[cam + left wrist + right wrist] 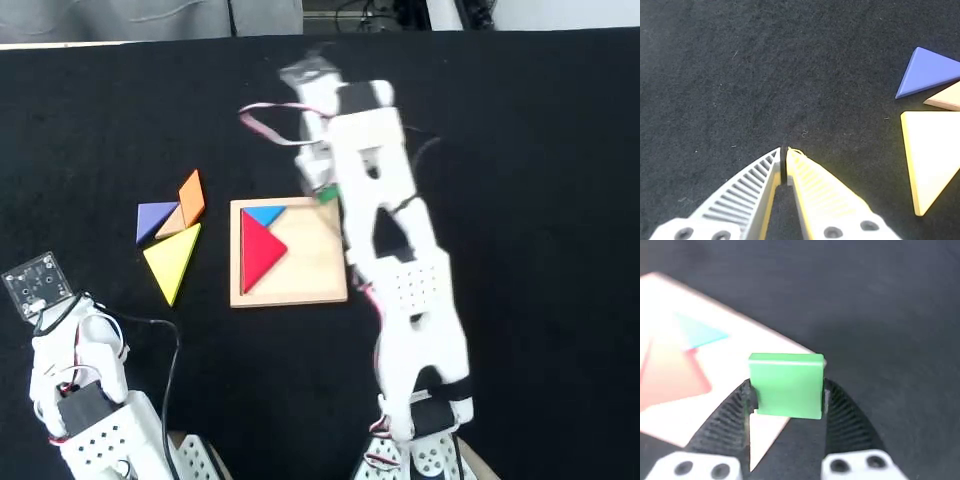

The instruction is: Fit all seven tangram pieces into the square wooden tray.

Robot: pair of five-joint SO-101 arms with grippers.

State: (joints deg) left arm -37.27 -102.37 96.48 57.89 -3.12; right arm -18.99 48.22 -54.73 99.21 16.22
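Right gripper (786,396) is clamping the green square piece (786,385) by two opposite straight edges, with its flat face turned toward the wrist camera. In the high view the green piece (326,195) is sitting at the upper right corner of the wooden tray (310,268), centre of frame, under the right arm. It looks lifted off the wood, but contact can't be confirmed.

The red triangle (258,250) and blue triangle (264,213) are lying in the tray's left half. The purple triangle (153,217), orange parallelogram (192,195), tan triangle (172,224) and yellow triangle (173,262) are waiting in a cluster left of the tray on the black table (520,150).

Left gripper (785,152) is hanging over bare cloth, lower left of the high view, jaws closed on nothing.

The pieces are likely light, rigid painted wood, thin and flat. The smooth paint may let a piece slip or pivot in the jaws. The best hold is probably across parallel edges, as here; triangles will probably need a side-to-corner pinch, which is less stable.
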